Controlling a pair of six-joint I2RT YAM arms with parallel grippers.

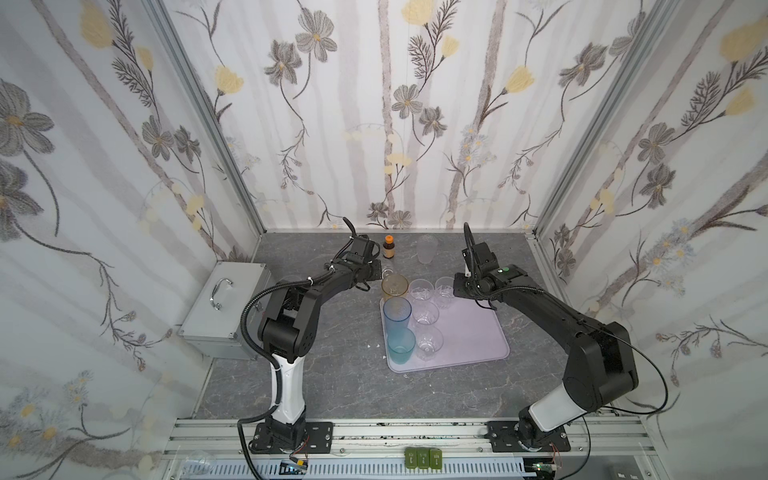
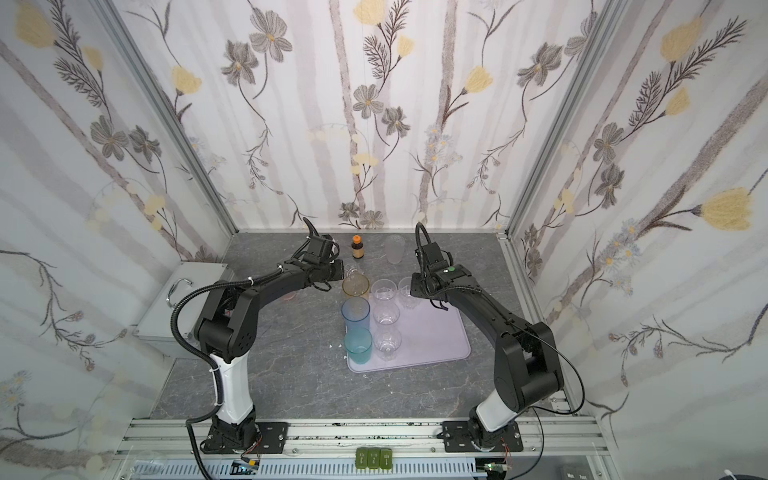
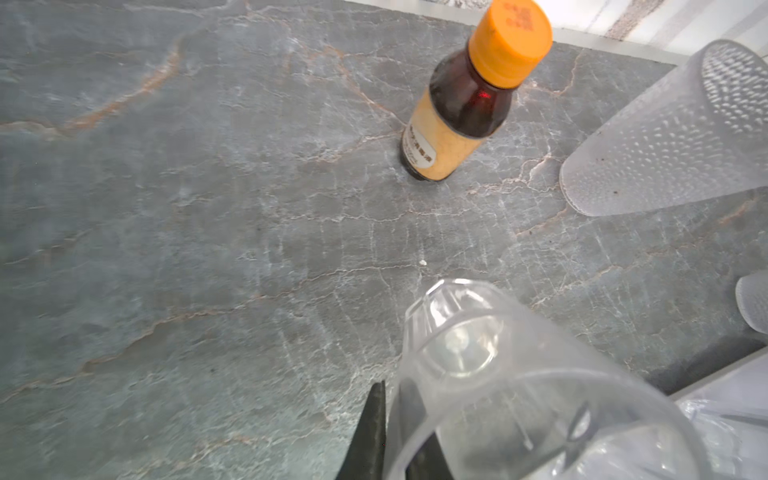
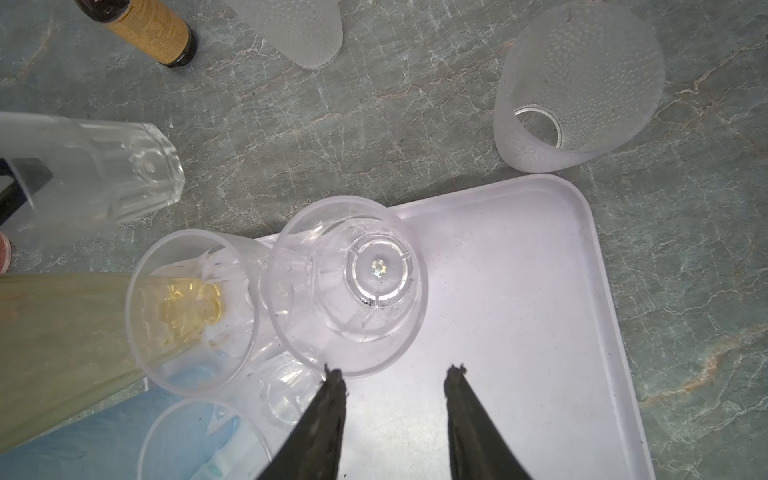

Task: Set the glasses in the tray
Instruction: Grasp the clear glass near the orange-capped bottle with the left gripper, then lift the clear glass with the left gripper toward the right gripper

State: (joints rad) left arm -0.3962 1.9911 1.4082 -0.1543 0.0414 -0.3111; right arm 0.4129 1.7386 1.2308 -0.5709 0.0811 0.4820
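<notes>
My left gripper (image 3: 397,436) is shut on the rim wall of a clear faceted glass (image 3: 478,374), one finger inside and one outside. That glass (image 4: 104,174) is tilted, just beyond the far left corner of the lilac tray (image 1: 478,332). On the tray stand an amber glass (image 1: 394,286), a blue glass (image 1: 397,316), a teal glass (image 1: 401,345) and several clear glasses (image 1: 426,313). My right gripper (image 4: 395,374) hangs open over the tray's far part, beside a clear glass (image 4: 353,282), holding nothing. A frosted glass (image 1: 428,249) stands on the table behind the tray.
A small brown bottle (image 1: 388,247) with an orange cap stands at the back, near the left gripper. A second frosted glass (image 4: 577,91) stands off the tray's far right corner. A silver case (image 1: 224,307) with a handle sits at the left wall.
</notes>
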